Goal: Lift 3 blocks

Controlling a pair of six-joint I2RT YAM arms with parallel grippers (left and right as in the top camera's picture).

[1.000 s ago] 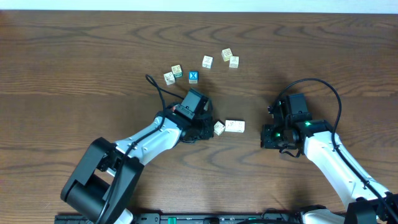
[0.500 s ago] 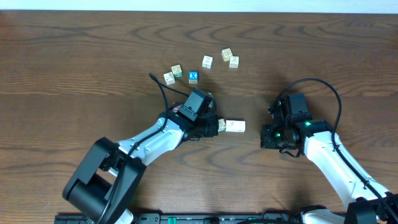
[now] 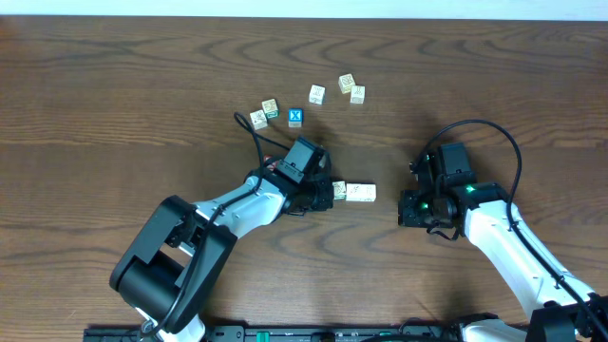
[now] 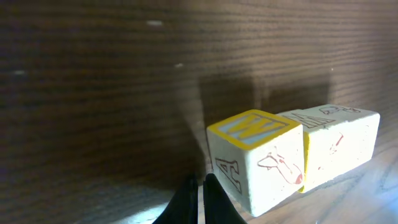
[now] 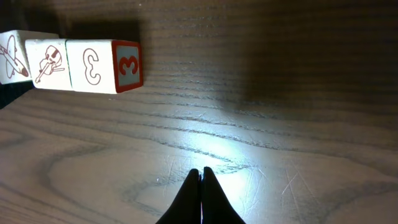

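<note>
Centre frame: my left gripper (image 3: pixel 326 194), clenched and empty, sits at the left end of the row of three blocks (image 3: pixel 353 192). At right, my right gripper (image 3: pixel 403 207) hangs clenched, apart. Next, likely: it presses the far end for a squeeze-lift.
</note>
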